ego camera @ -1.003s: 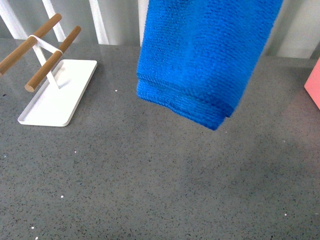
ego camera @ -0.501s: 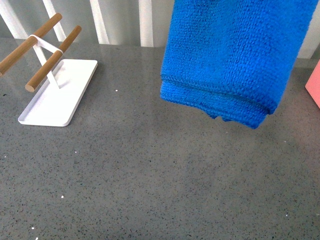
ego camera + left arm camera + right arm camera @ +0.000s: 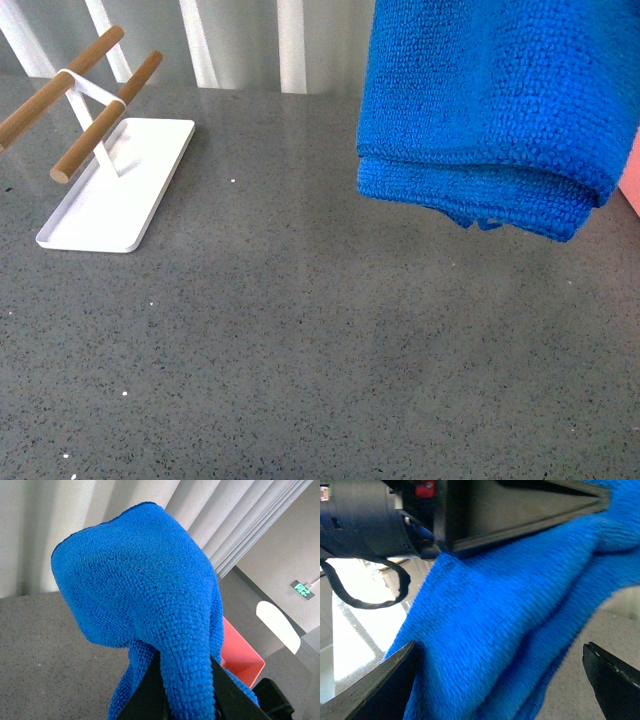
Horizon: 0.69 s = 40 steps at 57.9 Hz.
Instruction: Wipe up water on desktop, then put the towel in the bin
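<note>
Towel [image 3: 480, 110] — soft, light, floppy; I am holding it clamped at a bunched fold in the left gripper [image 3: 187, 700], right gripper [image 3: 499, 650] gaping.

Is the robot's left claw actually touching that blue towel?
Touching. The left wrist view shows the towel pinched between the two dark fingers of the left gripper, its fold squeezed tight there.

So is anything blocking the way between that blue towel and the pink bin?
Nothing visible does. The towel hangs in the air above the desktop, right beside a corner of the bin.
</note>
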Tool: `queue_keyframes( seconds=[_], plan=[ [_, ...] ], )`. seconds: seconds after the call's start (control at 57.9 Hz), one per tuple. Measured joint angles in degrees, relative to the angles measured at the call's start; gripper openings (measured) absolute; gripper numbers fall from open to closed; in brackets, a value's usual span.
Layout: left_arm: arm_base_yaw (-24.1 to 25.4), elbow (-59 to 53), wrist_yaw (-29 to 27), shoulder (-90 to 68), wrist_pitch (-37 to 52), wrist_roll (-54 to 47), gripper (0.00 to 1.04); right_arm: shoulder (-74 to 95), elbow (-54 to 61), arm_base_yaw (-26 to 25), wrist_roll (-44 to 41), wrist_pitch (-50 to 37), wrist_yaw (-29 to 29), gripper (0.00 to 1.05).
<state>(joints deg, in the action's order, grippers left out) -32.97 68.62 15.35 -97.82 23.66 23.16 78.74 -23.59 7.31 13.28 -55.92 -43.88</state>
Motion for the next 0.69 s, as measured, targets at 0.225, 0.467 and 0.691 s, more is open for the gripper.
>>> queue_keyframes(
  seconds=[0.225, 0.467, 0.691],
  plan=[
    [0.0, 0.0, 0.28, -0.04, 0.26, 1.42, 0.07, 3.34, -3.13, 4.37, 1.01, -4.0, 0.09, 0.98],
    [0.26, 0.0, 0.28, -0.11, 0.31, 2.14, 0.07, 4.44, -5.7, 6.93, 1.84, -4.35, 3.56, 0.67],
    [0.63, -0.26, 0.33, -0.11, 0.57, 2.86, 0.07, 4.44, -5.73, 5.44, 3.1, -4.94, 3.87, 0.35]
  ],
)
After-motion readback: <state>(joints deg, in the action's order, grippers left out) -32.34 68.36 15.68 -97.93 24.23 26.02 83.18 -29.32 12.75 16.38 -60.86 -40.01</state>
